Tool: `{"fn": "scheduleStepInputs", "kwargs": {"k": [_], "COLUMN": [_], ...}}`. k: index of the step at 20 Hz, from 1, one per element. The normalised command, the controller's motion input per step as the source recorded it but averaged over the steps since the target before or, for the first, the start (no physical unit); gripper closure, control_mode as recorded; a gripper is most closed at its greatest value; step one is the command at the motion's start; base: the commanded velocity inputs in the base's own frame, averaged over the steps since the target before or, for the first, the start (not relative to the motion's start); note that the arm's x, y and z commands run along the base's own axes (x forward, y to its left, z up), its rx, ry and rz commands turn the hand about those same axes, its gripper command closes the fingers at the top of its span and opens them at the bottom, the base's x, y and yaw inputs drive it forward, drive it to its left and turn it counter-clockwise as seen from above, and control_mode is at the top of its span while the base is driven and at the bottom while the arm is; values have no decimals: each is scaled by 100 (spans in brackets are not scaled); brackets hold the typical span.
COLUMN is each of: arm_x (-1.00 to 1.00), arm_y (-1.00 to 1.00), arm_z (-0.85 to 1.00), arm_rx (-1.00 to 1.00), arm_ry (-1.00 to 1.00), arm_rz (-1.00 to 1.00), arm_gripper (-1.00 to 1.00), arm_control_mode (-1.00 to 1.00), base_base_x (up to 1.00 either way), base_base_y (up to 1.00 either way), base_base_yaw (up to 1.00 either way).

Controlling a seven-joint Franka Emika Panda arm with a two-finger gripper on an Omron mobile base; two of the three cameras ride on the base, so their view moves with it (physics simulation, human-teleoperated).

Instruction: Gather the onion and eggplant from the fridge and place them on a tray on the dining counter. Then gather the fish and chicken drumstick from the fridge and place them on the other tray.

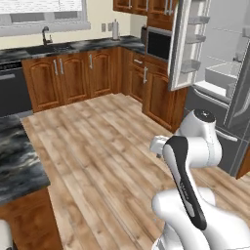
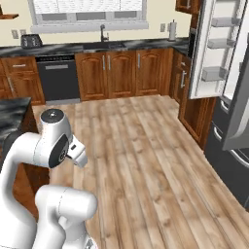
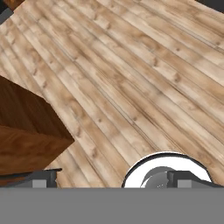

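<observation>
At far left we see a dark marble counter [image 1: 17,156]; wooden floor [image 1: 97,146] fills the middle. Our gripper [image 3: 113,177] hangs released, holding nothing. At upper right the fridge [image 1: 215,53] stands open; we cannot make out its food, so we should drive closer first.

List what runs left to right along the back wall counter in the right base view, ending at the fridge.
Toaster → dishwasher → sink faucet → paper towel roll → open fridge door.
</observation>
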Motion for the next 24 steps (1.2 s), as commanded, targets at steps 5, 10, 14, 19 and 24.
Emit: {"fn": "scheduleStepInputs", "kwargs": {"k": [5,10,14,19,24], "arm_x": [0,0,0,0,0], "arm_y": [0,0,0,0,0], "arm_z": [0,0,0,0,0], "arm_rx": [0,0,0,0,0], "arm_ry": [0,0,0,0,0], "arm_rz": [0,0,0,0,0], "arm_gripper": [-100,-100,-100,-100,-100], "arm_control_mode": [100,100,100,100,100], "base_base_x": [73,65,62,65,77], "base_base_y": [0,0,-6,-4,0], "base_base_yaw": [-24,-27,-36,-38,-28]}}
